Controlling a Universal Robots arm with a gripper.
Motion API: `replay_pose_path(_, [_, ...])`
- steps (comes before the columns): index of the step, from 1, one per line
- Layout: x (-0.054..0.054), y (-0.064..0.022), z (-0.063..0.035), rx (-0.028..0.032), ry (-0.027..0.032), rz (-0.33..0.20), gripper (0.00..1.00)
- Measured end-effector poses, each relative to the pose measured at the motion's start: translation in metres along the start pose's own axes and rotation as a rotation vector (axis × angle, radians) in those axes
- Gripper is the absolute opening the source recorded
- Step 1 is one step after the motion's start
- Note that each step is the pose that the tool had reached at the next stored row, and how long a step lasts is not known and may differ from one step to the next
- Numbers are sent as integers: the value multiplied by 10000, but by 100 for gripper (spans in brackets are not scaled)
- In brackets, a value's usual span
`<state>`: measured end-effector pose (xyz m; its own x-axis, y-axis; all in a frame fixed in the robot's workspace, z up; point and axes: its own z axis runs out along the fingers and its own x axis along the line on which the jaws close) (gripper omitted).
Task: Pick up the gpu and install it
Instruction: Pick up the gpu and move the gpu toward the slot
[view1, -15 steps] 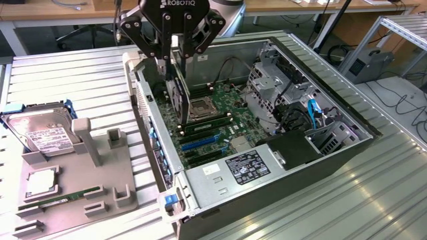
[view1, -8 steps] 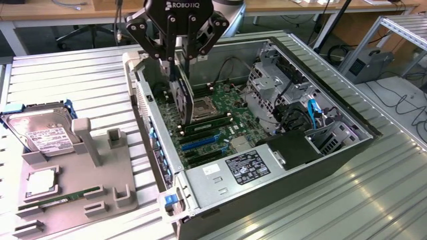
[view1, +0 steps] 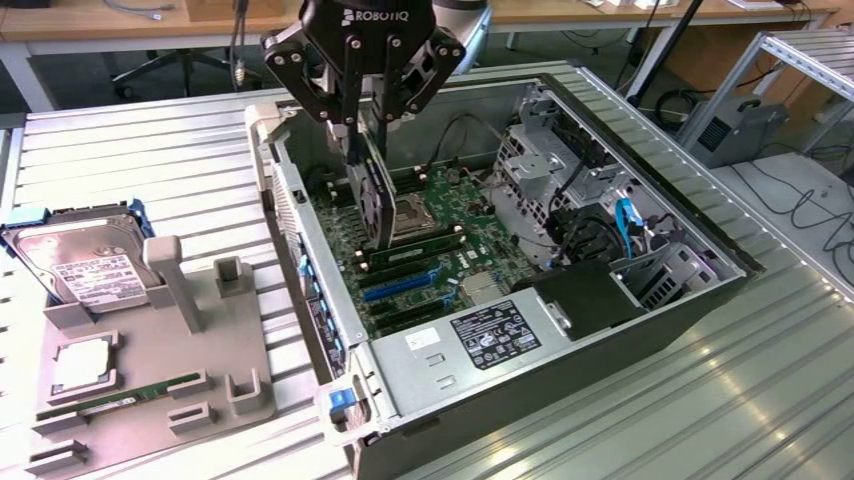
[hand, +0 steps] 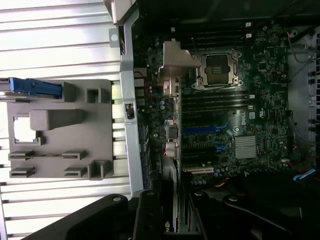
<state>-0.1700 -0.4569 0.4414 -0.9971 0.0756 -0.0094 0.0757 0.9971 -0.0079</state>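
Observation:
The gpu (view1: 378, 205) hangs upright, a thin dark card, over the motherboard (view1: 441, 235) inside the open computer case (view1: 641, 300). My gripper (view1: 364, 135) is shut on the card's upper edge, one finger on each face. The card's lower end is above the CPU socket (view1: 404, 210) and the memory slots, apart from the board. In the wrist view the gpu (hand: 172, 150) appears edge-on between my fingers (hand: 150, 215), with its silver bracket (hand: 176, 62) at the far end. The blue expansion slots (view1: 400, 287) lie nearer the case's rear end.
A grey parts fixture (view1: 147, 360) on the exterior view's left carries a hard drive (view1: 80, 265), a CPU chip (view1: 83, 365) and a green RAM stick (view1: 120, 400). The power supply (view1: 494, 330) and drive cage (view1: 541, 170) crowd the case.

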Motion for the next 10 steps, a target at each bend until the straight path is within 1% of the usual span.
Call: replay_pose_path(10, [-98, 17, 30, 25, -2, -1, 26])
